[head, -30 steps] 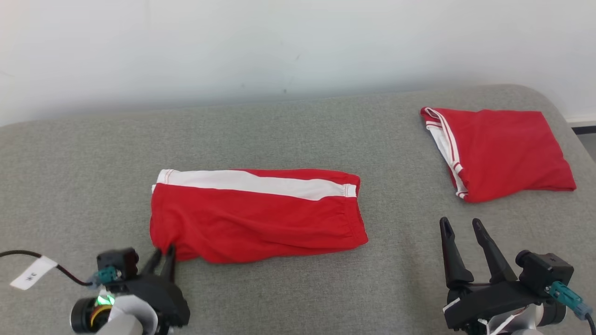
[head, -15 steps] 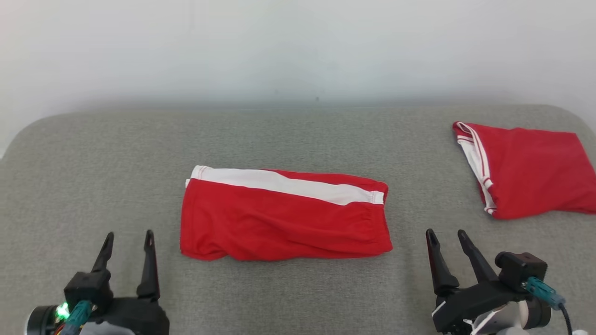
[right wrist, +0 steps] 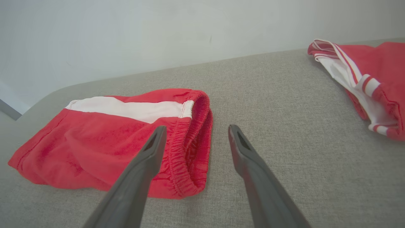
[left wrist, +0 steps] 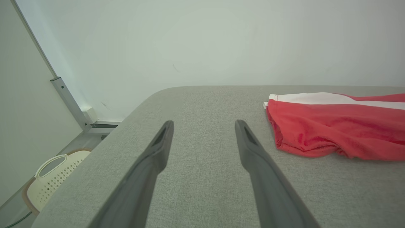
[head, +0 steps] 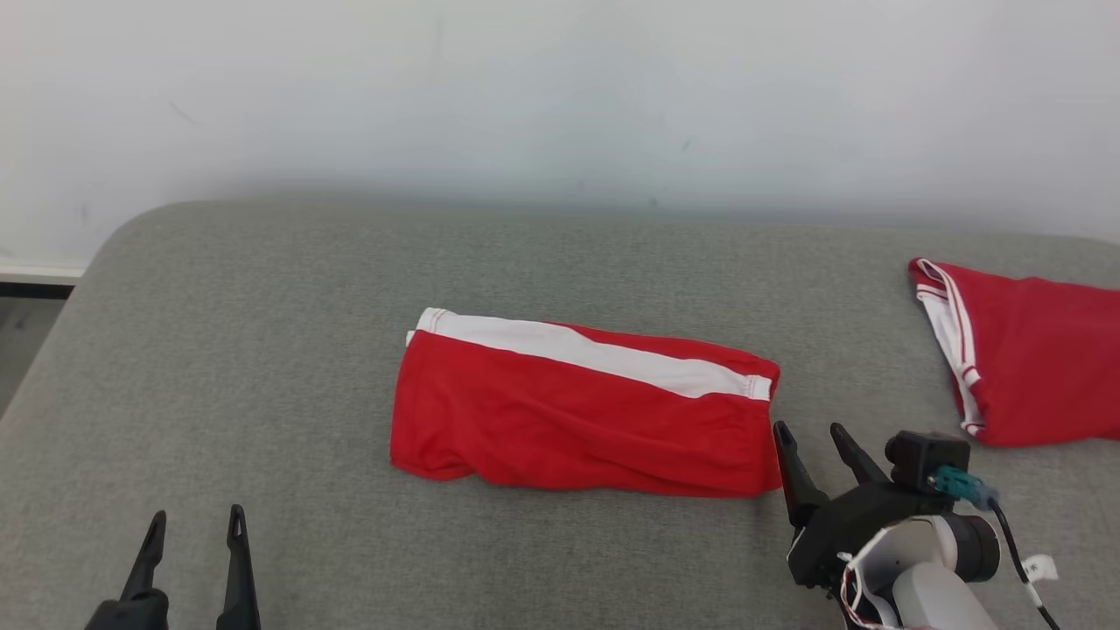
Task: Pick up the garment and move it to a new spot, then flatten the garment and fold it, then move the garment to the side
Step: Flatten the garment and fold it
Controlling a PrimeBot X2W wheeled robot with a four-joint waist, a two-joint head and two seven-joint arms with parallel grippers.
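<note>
Two grippers stand spread wide and empty. The right gripper (head: 807,429) has its tips just beside the elastic waist end of the shorts (head: 577,420); whether a finger touches the cloth cannot be told. The left gripper (head: 198,514) hangs well apart from the shorts' other end, over bare cushion (head: 262,332). The shorts lie folded flat, white stripe along their far edge. Well beyond their waist end lies a second garment (head: 1041,359), also red.
</note>
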